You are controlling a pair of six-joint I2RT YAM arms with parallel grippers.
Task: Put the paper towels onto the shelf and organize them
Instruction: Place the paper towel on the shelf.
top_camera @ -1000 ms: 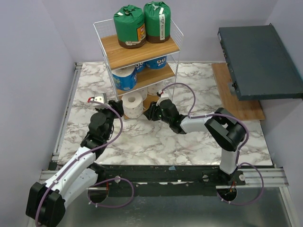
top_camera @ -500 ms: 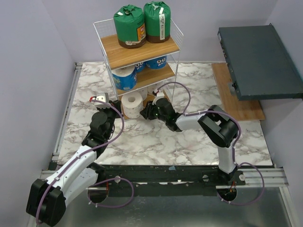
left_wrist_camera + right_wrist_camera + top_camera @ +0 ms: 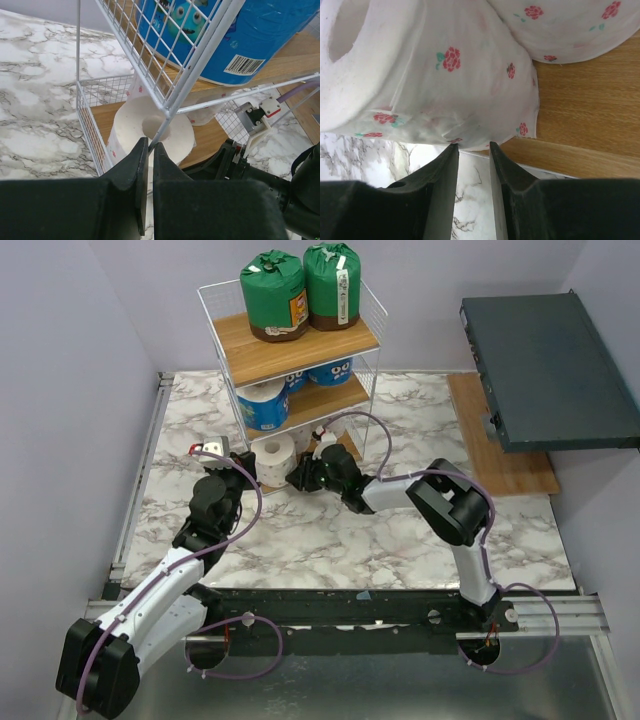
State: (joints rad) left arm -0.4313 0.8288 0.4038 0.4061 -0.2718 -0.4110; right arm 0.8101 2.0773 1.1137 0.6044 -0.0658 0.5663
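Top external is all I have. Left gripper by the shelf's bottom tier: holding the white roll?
Observer: No. Left wrist view shows the left gripper shut, no paper in it, short of the white roll.
Operator: And the other arm?
Observer: The right gripper is open, tips at the edge of a loose sheet hanging off that roll.
Operator: Roll plain?
Observer: No, red rose print; two more printed rolls sit behind it on the bottom board.

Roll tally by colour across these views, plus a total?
Green-wrapped paper towel rolls: 2
Blue-printed wrapped paper towel rolls: 2 clear; a bit of blue between them may be a third
White rose-printed paper towel rolls: 3
Total: 7 clearly seen
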